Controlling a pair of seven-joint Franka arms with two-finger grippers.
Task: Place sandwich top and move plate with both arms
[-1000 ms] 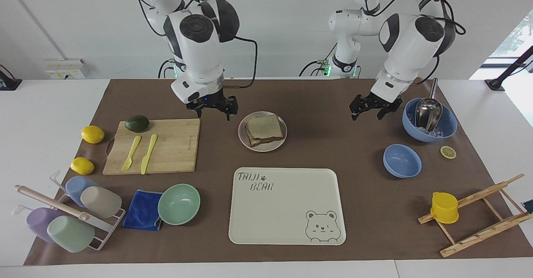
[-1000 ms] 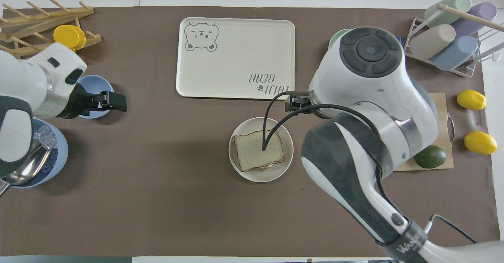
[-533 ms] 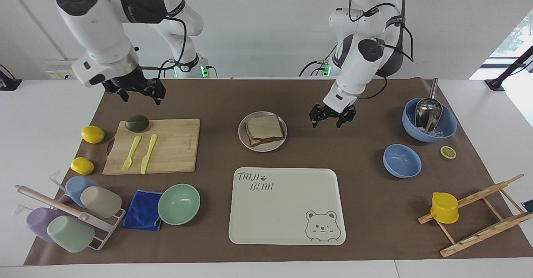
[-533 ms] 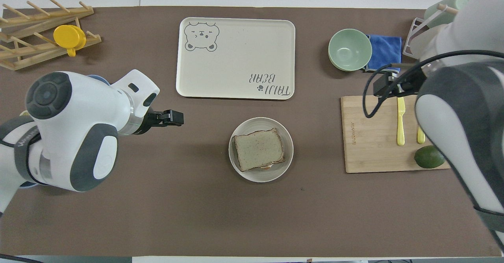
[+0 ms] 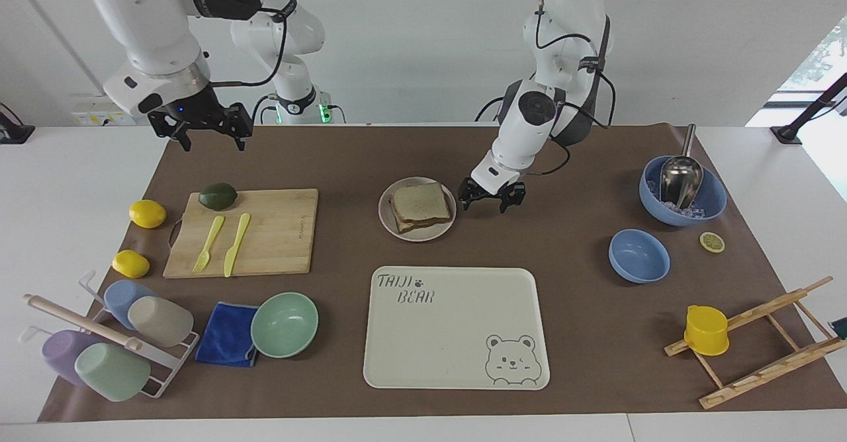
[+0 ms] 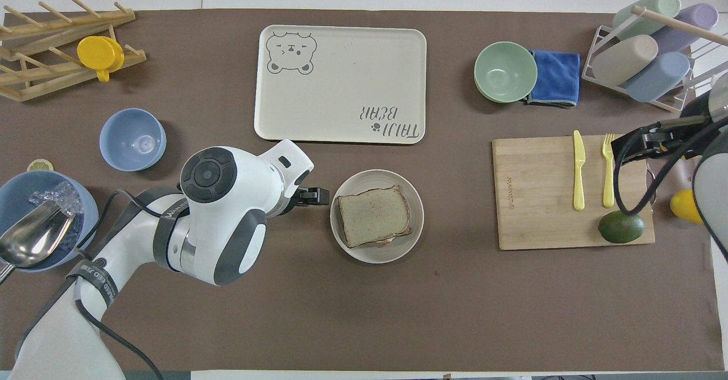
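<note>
A brown mat (image 5: 569, 257) covers the white table. Since a second ago the left gripper (image 5: 491, 198), jaws wide, has swung from near the small blue bowl to just beside the plate (image 5: 417, 230) at frame centre, which carries the top slice (image 5: 421, 202). The right gripper (image 5: 202, 130), wide too, has pulled away to upper left. The tray (image 5: 456, 336) reads "TAIJI BEAR".

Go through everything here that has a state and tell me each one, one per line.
sandwich top: lying flat on the stack on the plate
plate: on the table mat, not yet on the bear tray
left pincer: open, low beside the plate, empty
right pincer: open, raised near the mat's edge, empty
mint-green bowl: upright, empty
yellow cup: on the wooden rack
</note>
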